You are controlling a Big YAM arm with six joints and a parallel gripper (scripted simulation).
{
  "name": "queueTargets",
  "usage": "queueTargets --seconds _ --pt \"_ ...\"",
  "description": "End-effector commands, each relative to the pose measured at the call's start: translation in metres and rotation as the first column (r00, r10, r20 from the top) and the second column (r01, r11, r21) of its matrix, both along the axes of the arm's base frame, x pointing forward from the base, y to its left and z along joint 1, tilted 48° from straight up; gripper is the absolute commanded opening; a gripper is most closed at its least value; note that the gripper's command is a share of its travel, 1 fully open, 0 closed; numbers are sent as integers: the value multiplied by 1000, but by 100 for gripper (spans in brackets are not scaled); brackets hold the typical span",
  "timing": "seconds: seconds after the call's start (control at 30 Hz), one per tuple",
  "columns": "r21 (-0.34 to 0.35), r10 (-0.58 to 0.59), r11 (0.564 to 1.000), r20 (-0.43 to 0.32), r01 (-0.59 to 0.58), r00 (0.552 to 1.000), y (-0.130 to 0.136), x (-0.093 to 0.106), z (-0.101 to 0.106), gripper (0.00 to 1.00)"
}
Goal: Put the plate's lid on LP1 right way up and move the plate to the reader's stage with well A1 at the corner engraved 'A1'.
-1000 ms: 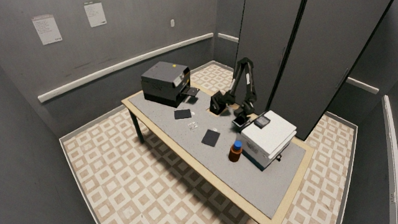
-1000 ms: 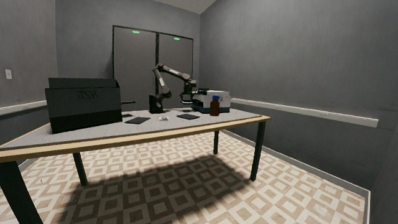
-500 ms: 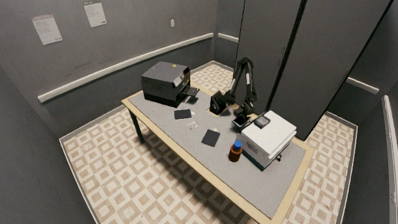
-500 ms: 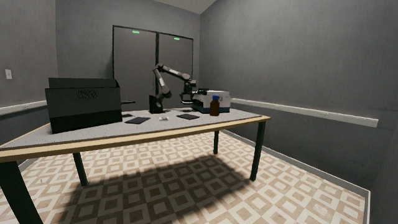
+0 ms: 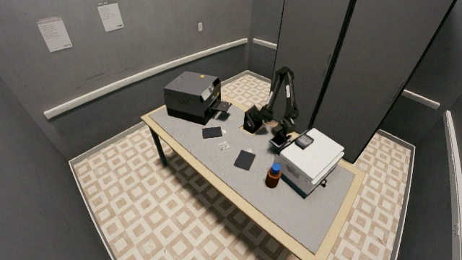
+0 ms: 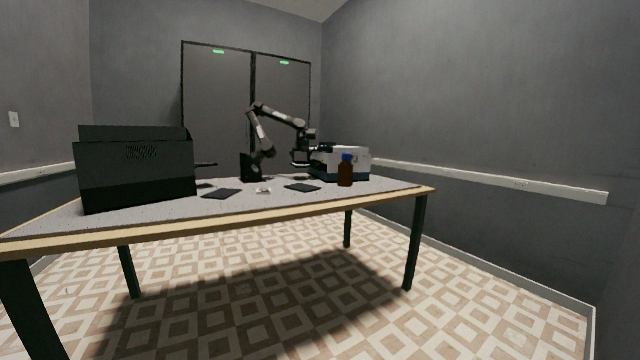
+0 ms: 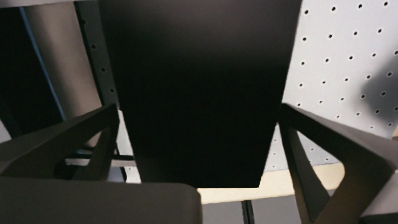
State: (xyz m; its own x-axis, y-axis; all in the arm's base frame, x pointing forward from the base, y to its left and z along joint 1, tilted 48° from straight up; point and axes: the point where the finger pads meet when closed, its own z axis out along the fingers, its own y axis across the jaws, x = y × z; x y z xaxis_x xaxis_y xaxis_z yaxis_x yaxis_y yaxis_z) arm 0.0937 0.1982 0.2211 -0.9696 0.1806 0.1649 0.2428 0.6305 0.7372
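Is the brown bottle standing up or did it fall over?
Standing up: the brown bottle has its blue cap on top.

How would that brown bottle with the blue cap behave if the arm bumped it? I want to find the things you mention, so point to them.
The bottle (image 5: 273, 179) (image 6: 345, 174) stands upright and taller than wide, so it would probably tip. Its rounded body might then roll. Its smooth-looking sides could be slippery.

Brown bottle (image 5: 272, 178), blue-capped; white machine (image 5: 313, 153) beside it.

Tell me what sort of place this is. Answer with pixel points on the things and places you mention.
Probably a small laboratory room: a bench carries a white boxy instrument (image 5: 310, 153) (image 6: 340, 162), a capped amber bottle (image 5: 273, 178) (image 6: 345, 173) and a robot arm (image 5: 291, 97) (image 6: 282, 117).
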Motion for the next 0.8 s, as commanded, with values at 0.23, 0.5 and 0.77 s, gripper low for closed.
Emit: queueTargets --seconds 0.23,0.5,0.77 --pt "12 2 1000 22 -2 1000 2 5 7 85" --pt "12 2 1000 22 -2 1000 2 5 7 85" --pt "12 2 1000 22 -2 1000 2 5 7 85"
